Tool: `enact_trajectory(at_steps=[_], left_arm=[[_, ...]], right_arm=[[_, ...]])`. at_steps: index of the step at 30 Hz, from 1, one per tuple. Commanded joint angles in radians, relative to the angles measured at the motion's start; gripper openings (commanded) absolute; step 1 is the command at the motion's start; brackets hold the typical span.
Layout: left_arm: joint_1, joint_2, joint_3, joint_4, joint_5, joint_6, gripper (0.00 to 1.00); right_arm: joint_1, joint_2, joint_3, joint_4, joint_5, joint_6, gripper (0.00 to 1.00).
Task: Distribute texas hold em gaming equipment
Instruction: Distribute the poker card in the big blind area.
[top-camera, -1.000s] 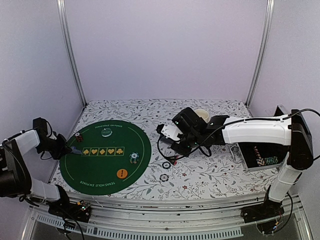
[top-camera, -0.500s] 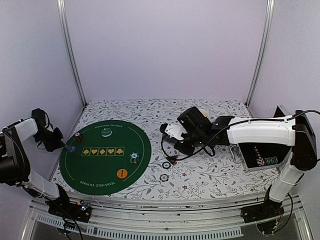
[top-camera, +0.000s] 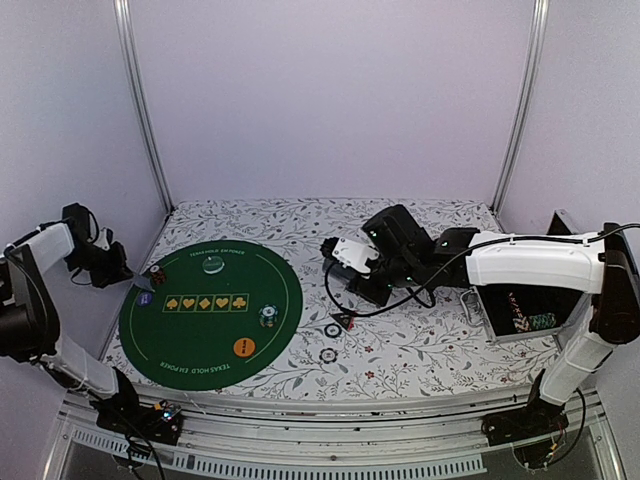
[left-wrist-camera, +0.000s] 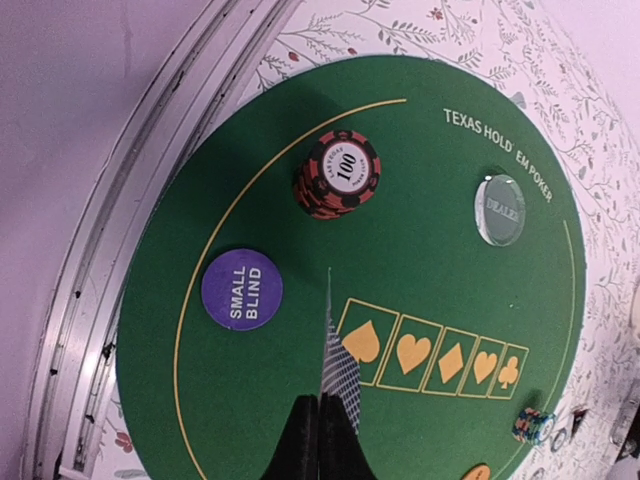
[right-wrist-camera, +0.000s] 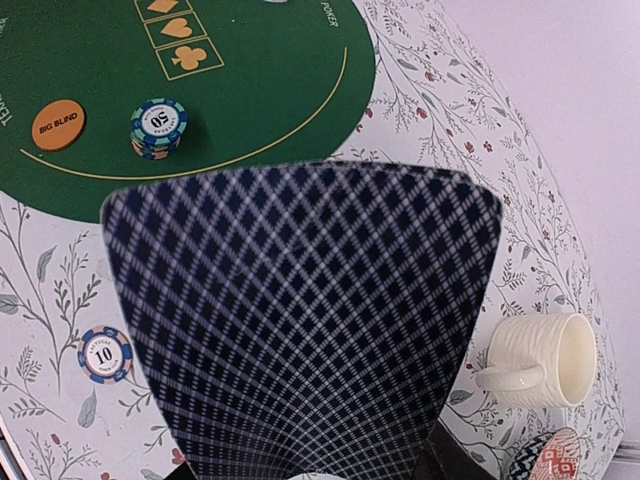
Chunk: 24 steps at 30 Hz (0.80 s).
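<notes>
Nearest the arm bases, on the floral cloth (top-camera: 430, 350): one loose chip (top-camera: 327, 355), then a blue-edged 10 chip (right-wrist-camera: 104, 354) just beside the black-and-red triangular marker (top-camera: 346, 320). Off to the right, an open case (top-camera: 515, 315) with more chips inside. On the round green mat (top-camera: 190, 350), front to back: orange BIG BLIND button (right-wrist-camera: 57, 125), blue 50 chip stack (right-wrist-camera: 159, 127) near it, a row of five suit boxes (left-wrist-camera: 425, 355), purple SMALL BLIND disc (left-wrist-camera: 241, 289), red 100 chip stack (left-wrist-camera: 339, 174), clear DEALER disc (left-wrist-camera: 500, 209). Over the mat's left part, the left gripper (left-wrist-camera: 320, 412), pinched tight on a playing card (left-wrist-camera: 337, 365) seen edge-on (only a sliver of its lattice back showing), between the purple disc and the spade box in the wrist view. Over the cloth right of the mat, the right gripper (top-camera: 346, 264), closed on a stack of cards. Dark lattice back square to the wrist camera, blocking the fingers and much of the cloth. Farther back, a cream mug (right-wrist-camera: 535, 360), largely hidden behind the right arm from above, and a red-patterned dish (right-wrist-camera: 548, 462) just beside it.
</notes>
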Motion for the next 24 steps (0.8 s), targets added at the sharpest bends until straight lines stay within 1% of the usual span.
enact_trajectory(at_steps=[1,3,5,6,8,10,16,22,24], left_arm=[[-0.037,0.083,0.053,-0.077,-0.055,0.069,0.0],[-0.068,0.115,0.074,-0.109,-0.105,0.079,0.0],[-0.105,0.12,0.076,-0.124,-0.227,0.073,0.0],[-0.107,0.118,0.075,-0.125,-0.238,0.072,0.0],[-0.107,0.11,0.072,-0.126,-0.212,0.073,0.0],[-0.105,0.108,0.063,-0.122,-0.221,0.061,0.0],[-0.098,0.176,0.059,-0.138,-0.218,0.04,0.0],[-0.099,0.13,0.052,-0.137,-0.231,0.03,0.0],[-0.101,0.129,0.049,-0.137,-0.213,0.031,0.0]], right_arm=[[-0.004,-0.045,-0.006,0.03,-0.014,0.002,0.45],[-0.005,-0.048,-0.004,0.03,-0.017,0.0,0.45],[-0.005,-0.051,-0.002,0.031,-0.021,-0.006,0.45],[-0.006,-0.054,-0.002,0.031,-0.022,-0.008,0.45],[-0.006,-0.058,-0.002,0.027,-0.023,-0.011,0.45],[-0.007,-0.061,-0.002,0.025,-0.022,-0.013,0.45],[-0.007,-0.07,-0.003,0.02,-0.011,-0.013,0.45],[-0.007,-0.074,-0.004,0.018,-0.012,-0.014,0.45],[-0.008,-0.071,-0.003,0.018,-0.011,-0.014,0.45]])
